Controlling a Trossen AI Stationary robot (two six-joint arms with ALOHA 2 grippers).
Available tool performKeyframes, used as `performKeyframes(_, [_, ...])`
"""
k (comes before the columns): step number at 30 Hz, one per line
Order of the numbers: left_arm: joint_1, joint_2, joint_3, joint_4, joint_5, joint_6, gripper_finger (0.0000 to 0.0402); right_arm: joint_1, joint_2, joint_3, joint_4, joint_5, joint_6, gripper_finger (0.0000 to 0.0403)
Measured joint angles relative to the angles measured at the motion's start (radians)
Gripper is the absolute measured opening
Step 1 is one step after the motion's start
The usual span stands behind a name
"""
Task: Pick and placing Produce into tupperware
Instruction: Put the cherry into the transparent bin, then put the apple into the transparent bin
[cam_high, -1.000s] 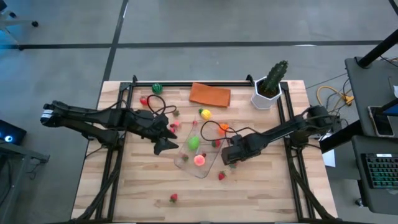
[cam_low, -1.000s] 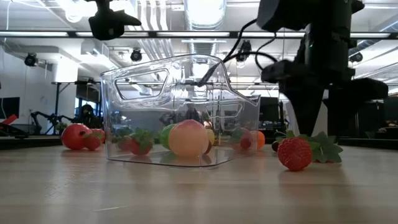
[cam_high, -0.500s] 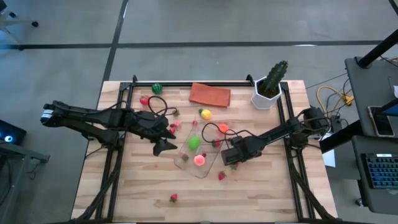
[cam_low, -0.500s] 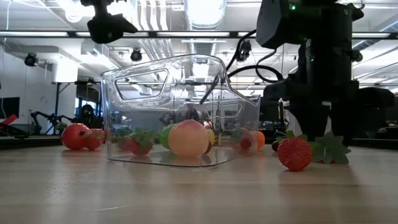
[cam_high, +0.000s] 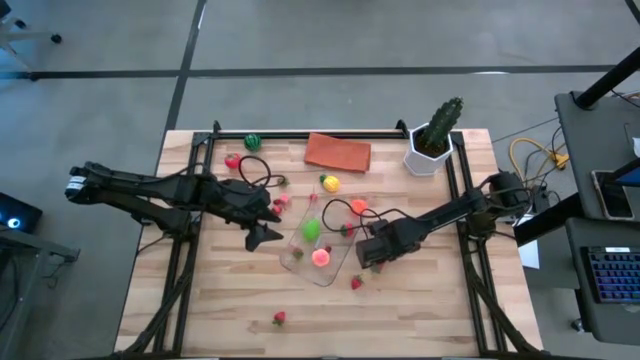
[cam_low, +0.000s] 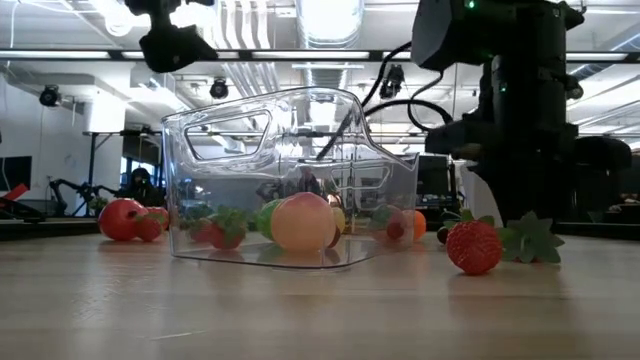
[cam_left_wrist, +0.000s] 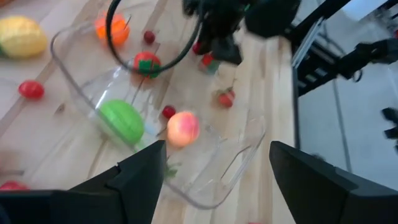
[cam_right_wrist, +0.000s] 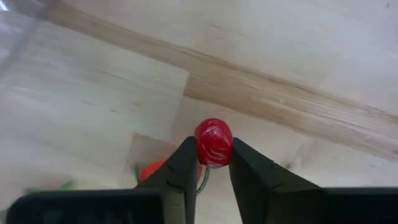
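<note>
Red cherry (cam_right_wrist: 213, 142) pinched in right tool (cam_right_wrist: 212, 163); hidden overhead.

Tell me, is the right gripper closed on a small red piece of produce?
Yes, the right gripper pinches a small red ball between its fingers.

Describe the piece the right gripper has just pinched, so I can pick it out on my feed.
Start at the clear tupperware mid-table; the right gripper sits low beside its right edge, shut on a small glossy red ball with a thin green stem. Unlike the strawberry nearby, it is smooth, round and leafless.
</note>
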Motion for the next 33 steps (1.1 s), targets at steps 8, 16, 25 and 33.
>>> performKeyframes(8, [0.0, 0.0, -0.027, -0.124, -0.013, -0.01, 0.0271, 0.02, -0.137, 0.127, -0.095, 0.1, -0.018, 0.0069])
performKeyframes(16, [-0.002, -0.001, -0.115, -0.134, -0.019, -0.069, 0.0271, -0.044, -0.209, 0.321, -0.128, 0.215, -0.211, 0.0073])
performKeyframes(25, [-0.012, -0.009, -0.145, -0.133, -0.018, -0.109, 0.0271, -0.119, -0.056, 0.433, -0.069, 0.198, -0.396, 0.0142])
performKeyframes(33, [-0.017, -0.016, -0.144, -0.134, -0.017, -0.111, 0.0271, -0.119, -0.018, 0.519, -0.265, 0.275, -0.418, 0.0231])
